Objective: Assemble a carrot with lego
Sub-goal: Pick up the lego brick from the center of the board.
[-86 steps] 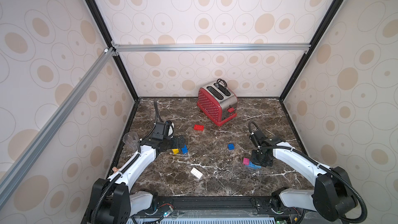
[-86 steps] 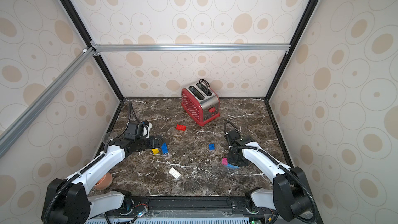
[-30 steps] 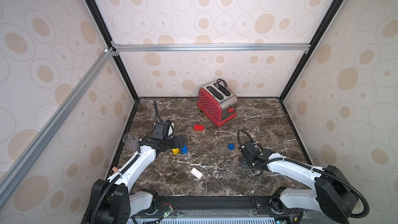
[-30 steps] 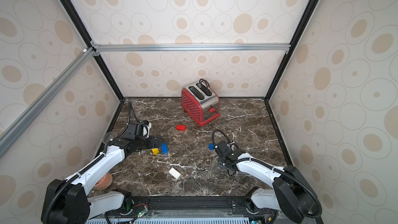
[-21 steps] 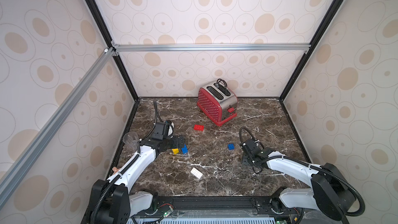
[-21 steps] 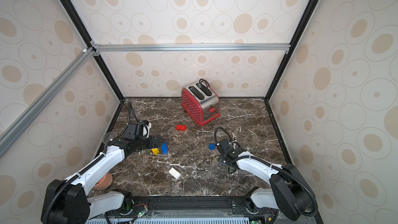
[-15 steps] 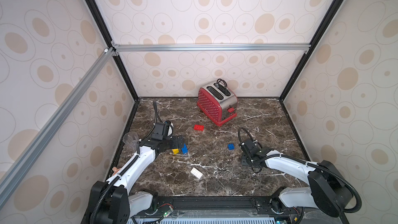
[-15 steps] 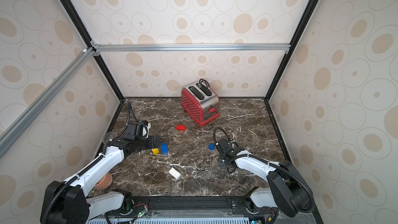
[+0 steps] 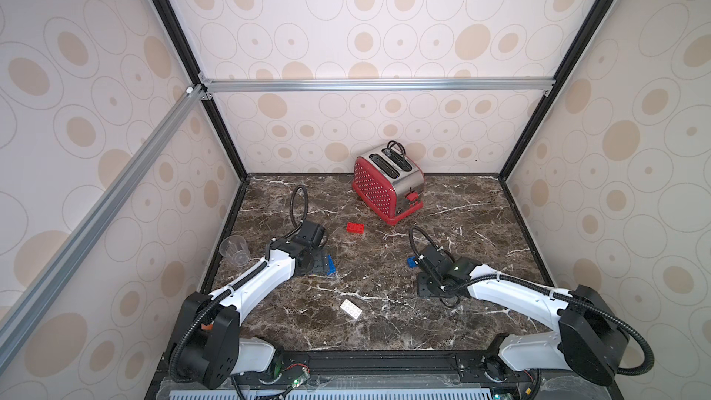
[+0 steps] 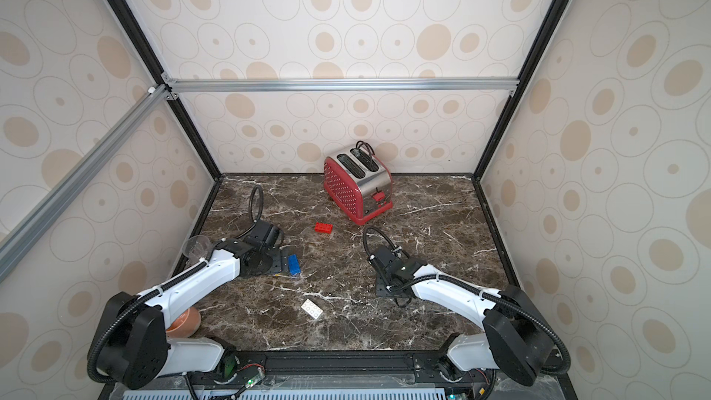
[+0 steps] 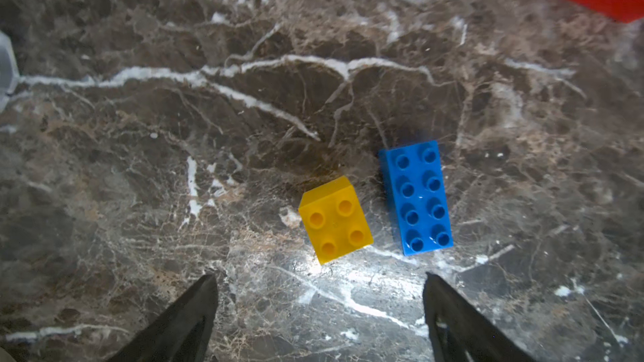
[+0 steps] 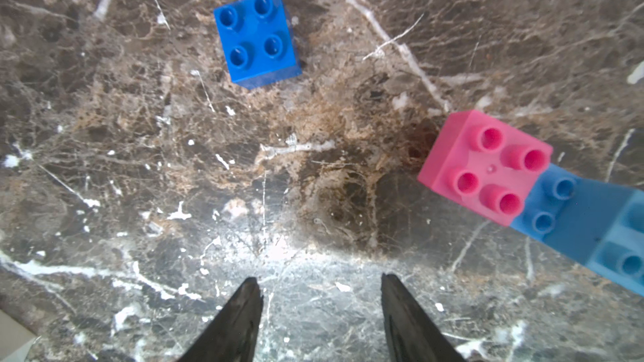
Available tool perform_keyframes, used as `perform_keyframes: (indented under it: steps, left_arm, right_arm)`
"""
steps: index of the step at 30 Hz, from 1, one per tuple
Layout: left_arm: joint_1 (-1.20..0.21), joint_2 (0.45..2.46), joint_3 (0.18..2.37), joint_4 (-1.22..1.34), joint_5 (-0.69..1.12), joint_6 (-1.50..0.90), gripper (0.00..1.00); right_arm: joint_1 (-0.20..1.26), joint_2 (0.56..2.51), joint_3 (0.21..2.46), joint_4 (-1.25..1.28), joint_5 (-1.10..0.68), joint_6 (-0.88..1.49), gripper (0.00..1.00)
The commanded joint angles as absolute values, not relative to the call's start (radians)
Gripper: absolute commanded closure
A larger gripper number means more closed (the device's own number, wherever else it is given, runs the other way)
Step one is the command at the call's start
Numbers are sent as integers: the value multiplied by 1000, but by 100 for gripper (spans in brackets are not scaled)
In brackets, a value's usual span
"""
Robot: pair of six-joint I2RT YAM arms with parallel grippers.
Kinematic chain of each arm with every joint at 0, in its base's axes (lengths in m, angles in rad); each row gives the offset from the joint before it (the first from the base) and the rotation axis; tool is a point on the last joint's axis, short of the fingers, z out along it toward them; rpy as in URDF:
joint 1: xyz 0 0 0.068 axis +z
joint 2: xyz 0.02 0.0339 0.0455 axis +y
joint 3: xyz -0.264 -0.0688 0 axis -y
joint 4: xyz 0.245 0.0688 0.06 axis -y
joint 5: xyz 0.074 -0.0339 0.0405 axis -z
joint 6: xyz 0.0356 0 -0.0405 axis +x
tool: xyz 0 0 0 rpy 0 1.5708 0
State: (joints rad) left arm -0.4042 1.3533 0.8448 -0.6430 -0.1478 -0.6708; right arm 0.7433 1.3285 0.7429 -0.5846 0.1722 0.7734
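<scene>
Left gripper (image 11: 319, 276) and right gripper (image 12: 319, 276) gape empty. Nearer than the toaster (image 9: 375, 190), arms hide the yellow brick (image 11: 335, 224) and pink brick (image 12: 484, 165) in both top views.

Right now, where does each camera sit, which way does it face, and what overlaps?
Top views: high at the front, facing down toward the back wall; left arm, right arm, toaster.
Left wrist: on that arm, facing down at yellow brick and long blue brick; open left claw.
Right wrist: on that arm, facing down at small blue brick and pink brick; open right claw.
Shared: long blue brick, in left wrist and both top views.
</scene>
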Motion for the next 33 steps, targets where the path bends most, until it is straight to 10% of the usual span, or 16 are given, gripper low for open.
perform_keyframes:
  steps: [1, 26, 33]
  left_arm:
    - [-405, 1382, 905, -676, -177, -820, 12]
    - [-330, 1595, 959, -607, -51, -900, 49]
    - [-349, 1573, 983, -626, -74, -891, 74]
  right_arm:
    - [753, 1310, 763, -635, 178, 782, 40]
    - [754, 1273, 747, -656, 198, 778, 39]
    - [755, 1255, 738, -660, 209, 785, 39]
